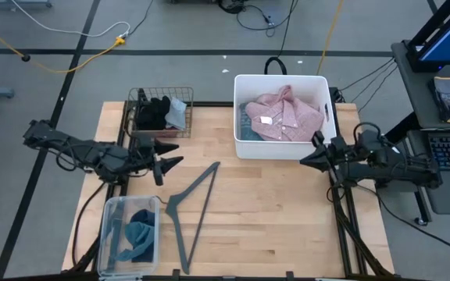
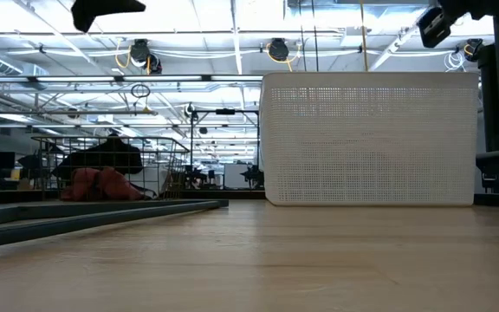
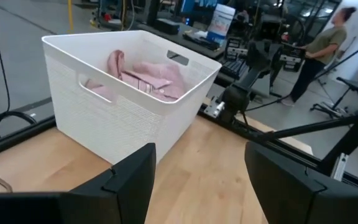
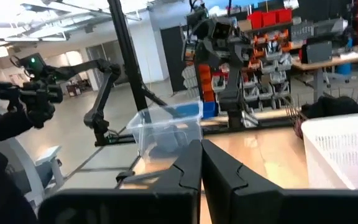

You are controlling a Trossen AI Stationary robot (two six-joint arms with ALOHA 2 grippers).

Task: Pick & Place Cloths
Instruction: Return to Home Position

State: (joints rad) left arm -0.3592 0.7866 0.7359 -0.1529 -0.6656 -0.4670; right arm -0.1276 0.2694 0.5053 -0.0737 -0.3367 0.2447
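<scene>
A pink checked shirt [image 1: 283,117] lies bunched in a white bin [image 1: 242,147], and also shows in the left wrist view [image 3: 148,74]. Black and pale grey-blue cloths [image 1: 161,113] fill a wire basket. Teal and navy pieces [image 1: 135,234] sit in a clear tub. In the low view, maroon and black cloth [image 2: 102,178] shows in the basket. My left gripper [image 1: 180,153] hovers open just near of the basket, empty [image 3: 197,180]. My right gripper [image 1: 301,161] is shut and empty [image 4: 201,168], raised beside the bin's near right corner.
A grey clothes hanger [image 1: 190,207] lies flat on the wooden table between the clear tub [image 1: 108,226] and the white bin. The wire basket [image 1: 135,97] stands at the far left, with bare wood in the middle and near right. A person [image 3: 319,50] stands beyond the table.
</scene>
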